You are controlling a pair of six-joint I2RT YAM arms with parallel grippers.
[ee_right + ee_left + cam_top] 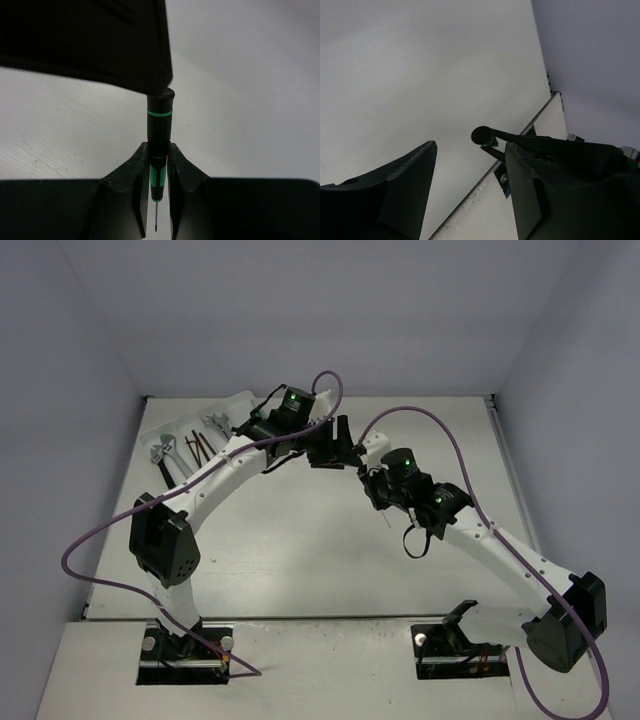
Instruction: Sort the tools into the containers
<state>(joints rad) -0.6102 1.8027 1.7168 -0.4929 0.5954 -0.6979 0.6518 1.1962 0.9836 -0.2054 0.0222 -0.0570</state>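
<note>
The right pincer [158, 149] is clamping a black screwdriver [160, 125] with green rings, its two fingers pressing tight on the lower handle. The thin shaft is pointing back between the fingers toward the wrist, and the capped end is sticking out ahead of the fingertips. That cap is reaching up to a dark finger of the left pincer [471, 147], which is standing roughly half open and gripping nothing. The cap is sitting in its gap, close beside one finger; whether it is touching I cannot tell. Both pincers are hanging above the desk [300, 560]. Well off to the left pincer's left, the white tray [158, 430] is holding wrenches [165, 450] and hex keys [198, 446].
</note>
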